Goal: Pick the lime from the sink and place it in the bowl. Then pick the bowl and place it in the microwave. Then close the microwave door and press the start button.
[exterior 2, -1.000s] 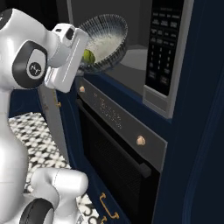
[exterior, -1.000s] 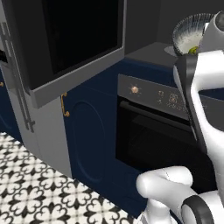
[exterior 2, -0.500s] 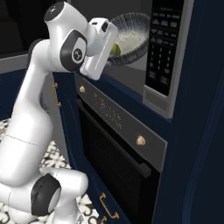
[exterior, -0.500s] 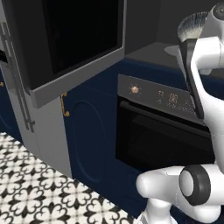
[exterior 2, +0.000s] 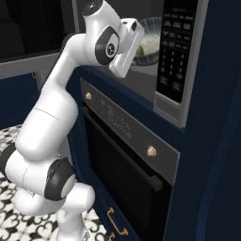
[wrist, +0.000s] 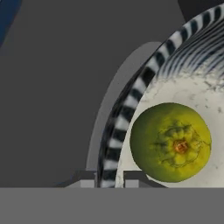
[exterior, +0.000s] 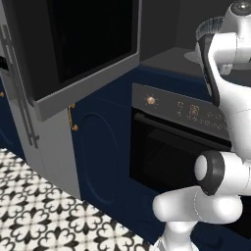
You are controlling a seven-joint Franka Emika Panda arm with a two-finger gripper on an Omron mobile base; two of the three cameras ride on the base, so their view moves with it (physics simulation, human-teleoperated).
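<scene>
One lime in one bowl, gripper-held.

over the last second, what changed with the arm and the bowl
The arm swung the bowl, lime inside, forward into the microwave cavity, above the turntable plate; its elbow rose and straightened. The gripper stays clamped on the bowl's rim. The microwave door remains open and the oven below is unchanged.
</scene>
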